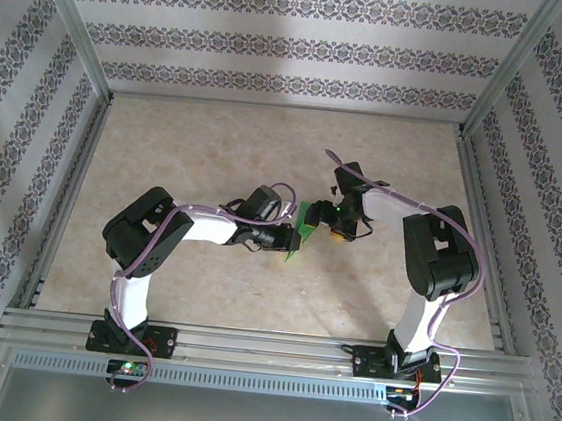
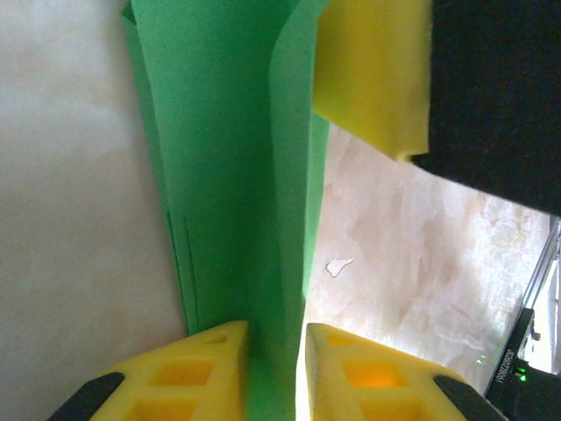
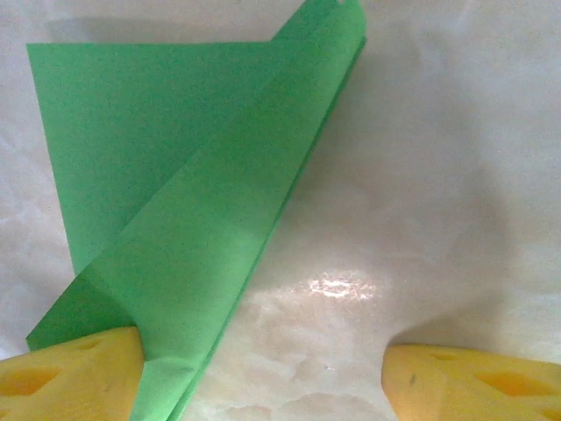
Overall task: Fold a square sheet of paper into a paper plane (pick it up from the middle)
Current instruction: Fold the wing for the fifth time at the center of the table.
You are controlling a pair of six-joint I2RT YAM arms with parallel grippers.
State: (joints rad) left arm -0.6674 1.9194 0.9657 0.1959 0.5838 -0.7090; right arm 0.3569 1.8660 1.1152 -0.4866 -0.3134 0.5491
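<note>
The folded green sheet (image 2: 228, 158) was seen between the narrow jaws of the left gripper (image 2: 276, 342); a pinch could not be confirmed. With the right gripper (image 3: 259, 355) spread wide beside it, the sheet could be dropped.

Lighting the pale marbled surface (image 1: 217, 154) softly and evenly from above in the overhead view, leaving only faint, soft-edged shadows. Bouncing a small white glare patch off it in the right wrist view. Softening the yellow foam fingers (image 3: 74, 381) of the right tool (image 3: 263, 386) at the bottom edge. Dimly lighting the left wrist view's left side, leaving the thin bright green folded paper (image 2: 228, 175) clear.
</note>
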